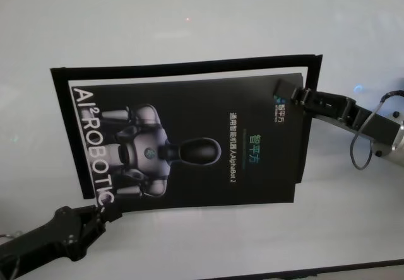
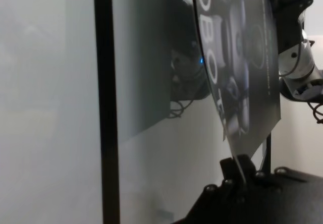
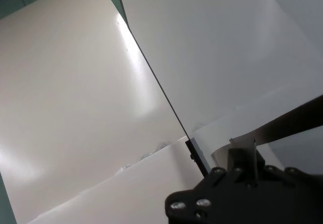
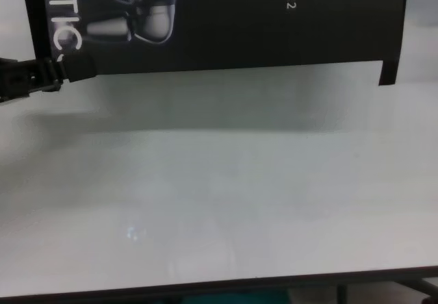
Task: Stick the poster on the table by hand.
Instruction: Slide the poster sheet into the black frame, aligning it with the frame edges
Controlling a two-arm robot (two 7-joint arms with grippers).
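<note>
Poster (image 1: 189,141) held above the table (image 1: 189,15), stretched between both grippers. Left gripper (image 1: 101,212) is clamped on the near-left corner, sheet edge pinched between its fingertips (image 2: 241,169). Right gripper (image 1: 295,97) is closed on the far-right corner. Black tape strips (image 1: 189,62) frame the table beneath.

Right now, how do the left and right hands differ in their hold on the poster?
The left hand pinches the poster at its near left corner, by the white lettering; the right hand pinches the far right corner, by the small logo. The left arm reaches in from the near left, the right from the right side. Both are shut on the sheet, holding it above the table.
</note>
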